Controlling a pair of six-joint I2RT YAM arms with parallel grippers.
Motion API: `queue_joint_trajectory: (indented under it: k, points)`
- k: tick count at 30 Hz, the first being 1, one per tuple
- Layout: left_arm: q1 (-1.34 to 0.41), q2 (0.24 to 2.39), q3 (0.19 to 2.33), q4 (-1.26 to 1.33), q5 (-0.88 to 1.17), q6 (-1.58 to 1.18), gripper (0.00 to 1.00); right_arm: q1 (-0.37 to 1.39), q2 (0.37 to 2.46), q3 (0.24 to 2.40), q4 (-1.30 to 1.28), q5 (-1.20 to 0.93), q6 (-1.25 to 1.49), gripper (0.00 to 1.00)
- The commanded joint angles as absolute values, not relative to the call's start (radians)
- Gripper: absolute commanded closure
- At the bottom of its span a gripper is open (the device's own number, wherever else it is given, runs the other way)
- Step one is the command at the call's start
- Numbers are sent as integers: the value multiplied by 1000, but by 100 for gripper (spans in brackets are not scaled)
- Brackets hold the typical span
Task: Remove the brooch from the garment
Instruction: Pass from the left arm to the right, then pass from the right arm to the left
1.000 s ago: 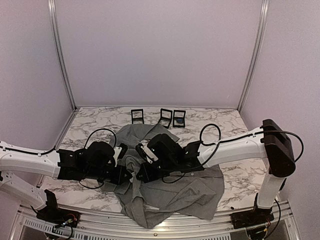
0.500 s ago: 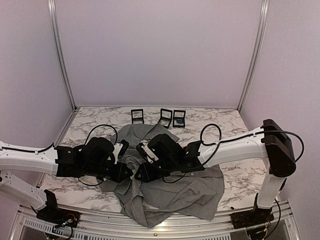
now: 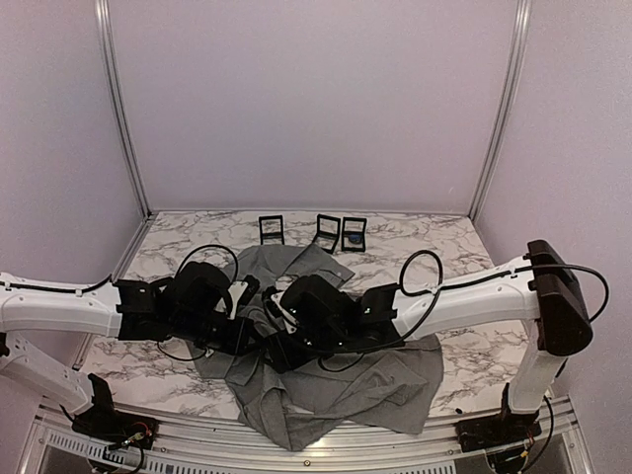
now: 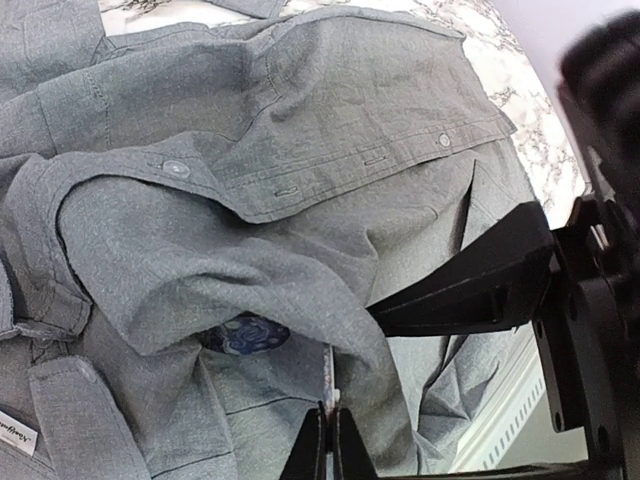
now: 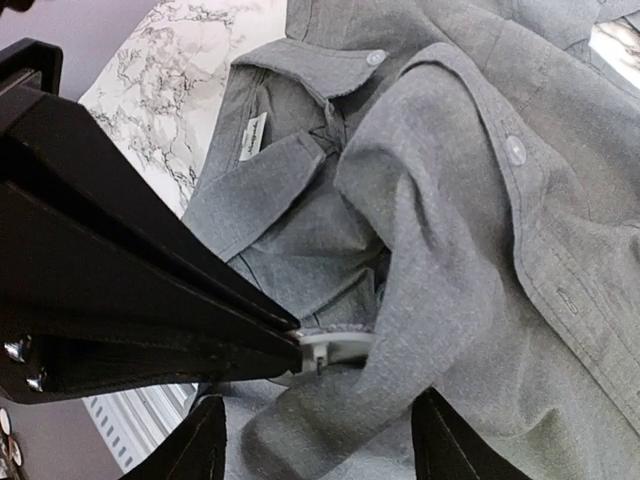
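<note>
Two claws, both mine. My left claw (image 4: 328, 425) is squeezed all the way closed, and it looks like it's got the thin edge of the brooch (image 3: 385, 385) nipped between the tips, by a fold that stands up off the rest of the fabric. My right claw (image 5: 320, 400) is sitting wide apart. A rumpled hump of cloth lies between its two fingers, but they aren't clamping it. The two claws are just beside each other over the middle of the shirt, my left tip poking right in front of my right wrist cam. The shirt itself is a crumpled grey heap on the near half of the marble table (image 3: 454, 247), spilling out to the near edge, with the collar and white neck label (image 5: 252, 135) showing. The brooch (image 4: 243, 336) is the thin pale thing seen edge-on in my left tips, just beside the raised fold. Three little black stands (image 3: 328, 230) sit along the far edge, just beyond the shirt's far end.
</note>
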State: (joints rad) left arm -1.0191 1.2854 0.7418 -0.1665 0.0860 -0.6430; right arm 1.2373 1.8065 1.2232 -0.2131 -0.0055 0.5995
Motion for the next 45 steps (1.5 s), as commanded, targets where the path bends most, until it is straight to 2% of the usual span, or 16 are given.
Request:
queue_joint_trajectory:
  k: [1,7,12,14,18,20,22,26,30,38,45]
  points:
    - [-995,1298,771,-185,150,-643,100,1270,1845,1302,-318,117,574,39]
    - [-978,1299,774,-178,184,-643,100,1276,1877,1327,-378,150,581,39]
    - [-973,1295,775,-180,200,-641,100,1277,1894,1332,-412,168,596,48]
    - [-971,1295,775,-183,213,-634,100,1276,1890,1329,-413,175,598,58]
    - [-971,1300,775,-183,244,-617,100,1273,1877,1329,-401,171,594,89]
    - [-971,1302,776,-183,250,-612,100,1273,1875,1335,-395,153,587,100]
    - [-971,1303,776,-179,248,-614,97,1272,1873,1344,-388,133,582,100]
    - [-975,1292,768,-171,218,-634,76,1265,1872,1356,-385,98,595,100]
    - [-986,1267,754,-169,181,-656,68,1251,1865,1350,-374,69,622,100]
    - [-1033,1241,742,-176,112,-675,62,1232,1867,1348,-357,32,653,100]
    - [-1071,1243,742,-197,34,-683,63,1223,1864,1345,-338,11,658,100]
